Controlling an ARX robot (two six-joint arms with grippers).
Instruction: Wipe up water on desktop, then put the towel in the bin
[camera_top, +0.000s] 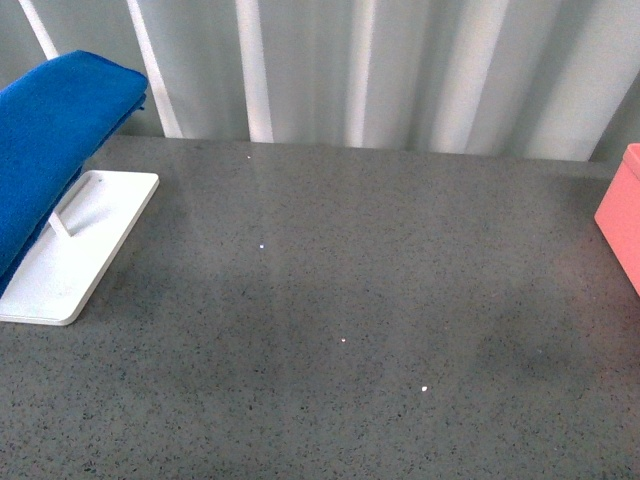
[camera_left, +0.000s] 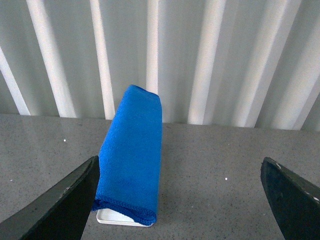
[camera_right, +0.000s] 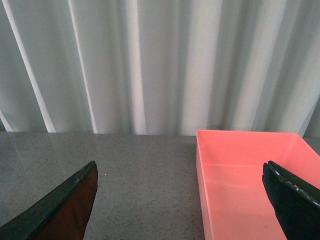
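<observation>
The blue towel (camera_top: 55, 140) hangs folded over the rack of a white tray (camera_top: 70, 265) at the far left of the dark speckled desktop (camera_top: 340, 300). It also shows in the left wrist view (camera_left: 131, 160), ahead of my open, empty left gripper (camera_left: 180, 200), close to one of its fingers (camera_left: 65, 205). The pink bin (camera_top: 622, 215) sits at the right edge of the front view. In the right wrist view the bin (camera_right: 250, 180) lies ahead of my open, empty right gripper (camera_right: 180, 200). Neither arm shows in the front view. A faint darker patch (camera_top: 520, 350) marks the desktop at the right.
A white corrugated wall (camera_top: 380, 70) stands along the desk's far edge. A white rod (camera_top: 60, 222) of the tray's rack shows below the towel.
</observation>
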